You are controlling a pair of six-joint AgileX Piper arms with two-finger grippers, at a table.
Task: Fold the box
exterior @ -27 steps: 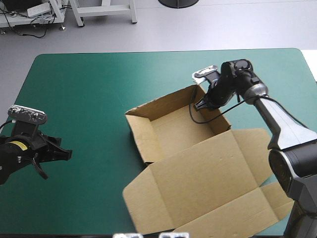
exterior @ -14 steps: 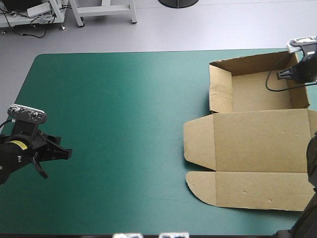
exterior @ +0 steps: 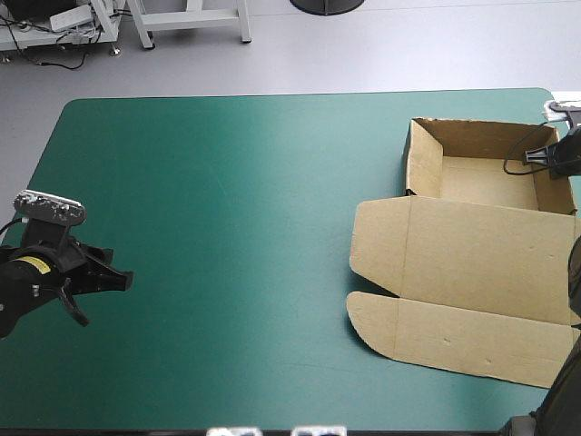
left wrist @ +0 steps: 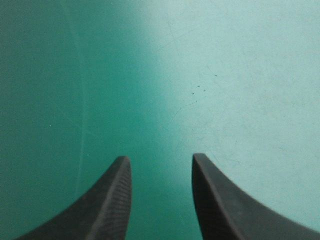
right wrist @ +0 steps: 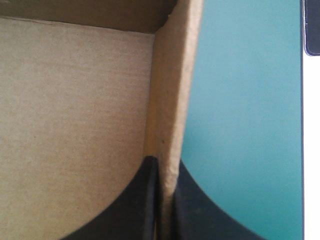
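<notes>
The table's teal-green cover (exterior: 227,227) lies wide and bare across its left and middle, and all the action sits over on the right. There is the brown box (exterior: 472,173), an open tray up near the far right corner with 4 walls raised. Its lid (exterior: 481,254) lies flat on the cover, reaching toward the near edge. A rounded side flap (exterior: 377,245) juts from the lid's left side, and a long front flap (exterior: 463,341) lies flat nearest the near edge, 1 corner rounded. Now the right gripper (exterior: 545,156) comes in at the tray's right-hand side. The right wrist view shows it plainly: the right gripper (right wrist: 162,167) has its 2 black fingers pressed almost together on the tray's upright side wall (right wrist: 170,100), 1 finger inside over the tray floor (right wrist: 75,100), the other outside over the cover. That wall stands upright and meets the next wall at a corner just ahead of the fingers. Over at the table's left edge, well apart from the box, the left gripper (exterior: 104,300) hangs over bare cover. In its own view the left gripper (left wrist: 159,160) shows both fingers spread, a clear gap between them, nothing held.
</notes>
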